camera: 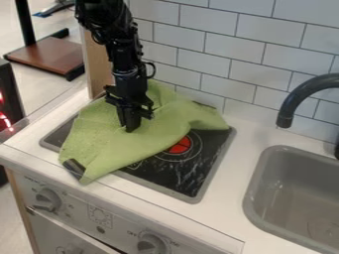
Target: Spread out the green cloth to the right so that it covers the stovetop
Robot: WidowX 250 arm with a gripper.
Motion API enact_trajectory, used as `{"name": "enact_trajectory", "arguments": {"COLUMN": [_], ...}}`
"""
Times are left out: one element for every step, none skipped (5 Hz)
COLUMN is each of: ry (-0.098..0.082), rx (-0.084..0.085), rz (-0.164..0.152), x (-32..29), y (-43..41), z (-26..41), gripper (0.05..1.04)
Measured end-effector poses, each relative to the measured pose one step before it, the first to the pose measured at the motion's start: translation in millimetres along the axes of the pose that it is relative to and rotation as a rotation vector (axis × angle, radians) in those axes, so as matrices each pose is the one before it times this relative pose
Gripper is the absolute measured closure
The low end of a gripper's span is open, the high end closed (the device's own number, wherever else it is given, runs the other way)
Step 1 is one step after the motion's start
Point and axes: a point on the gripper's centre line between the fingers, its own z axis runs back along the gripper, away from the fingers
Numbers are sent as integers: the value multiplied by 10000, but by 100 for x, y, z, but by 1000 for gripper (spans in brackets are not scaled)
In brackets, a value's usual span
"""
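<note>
The hand (pixel 130 127) points down over the green cloth (pixel 109 149), with its tip at the cloth's middle part. I cannot tell whether it is open, closed or gripping a fold. The cloth lies loosely across the stove top (pixel 173 177), covering much of its left and back parts, and its near corner reaches past the stove's front edge onto the white tabletop (pixel 205 216). A dark patch (pixel 74 167) shows by that corner. Part of the red burner mark (pixel 179 145) is visible beside the cloth's right side.

The step in hand looks like handling the cloth at this spot. To do it well, the hand should close on a raised fold rather than a flat layer, which would likely slip out. It should press only lightly, since the stove top beneath looks hard. Once a fold is secure, a small, slow lift would test the hold before any sideways pull. The trailing corners need room: cloth this limp will probably drag, bunch or fold under itself if pulled quickly.
</note>
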Motion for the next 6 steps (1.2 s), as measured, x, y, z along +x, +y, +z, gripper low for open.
{"name": "enact_trajectory", "arguments": {"ry": [-523,-244,-220,46,105,4], "rx": [-136,-341,-444,-489,-471,-320], "rz": [-718,-1192,-972,-1224,-1155,-592], "x": [457,736,627,713,929,-69], "y": [-1710,-3461,-2825,-2979,-3020,-1146], "z": [1668,461,-67,-836,-969,-584], "gripper": [1035,1035,1035,1035,1035,1035]}}
